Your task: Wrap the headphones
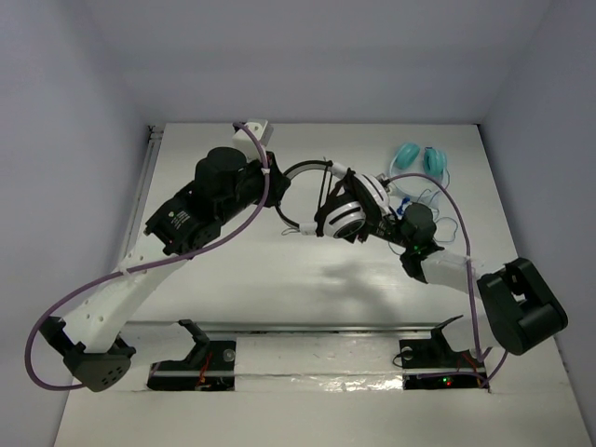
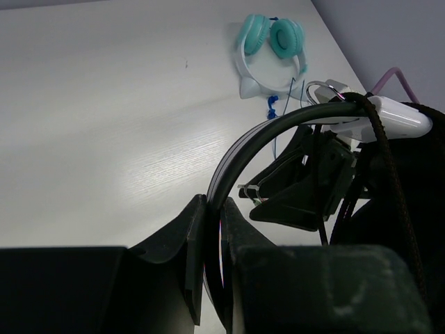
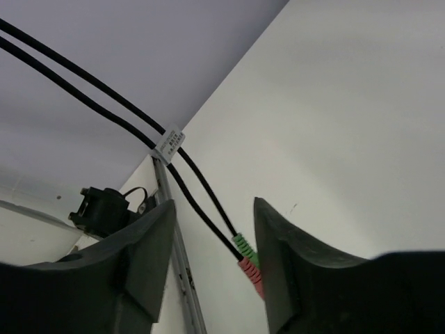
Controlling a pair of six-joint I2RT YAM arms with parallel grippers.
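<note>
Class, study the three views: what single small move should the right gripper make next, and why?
Probably close the right gripper on the cable. Its jaws stand apart with both strands and the green and red plugs between them, ungripped. The left gripper is shut on the headband, so the headphones are steadied; winding likely needs the cable end held.

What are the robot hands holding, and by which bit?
The left gripper pinches the headphones by the thin black headband. The right gripper holds nothing yet: its jaws stand open around the cable near the plugs.
</note>
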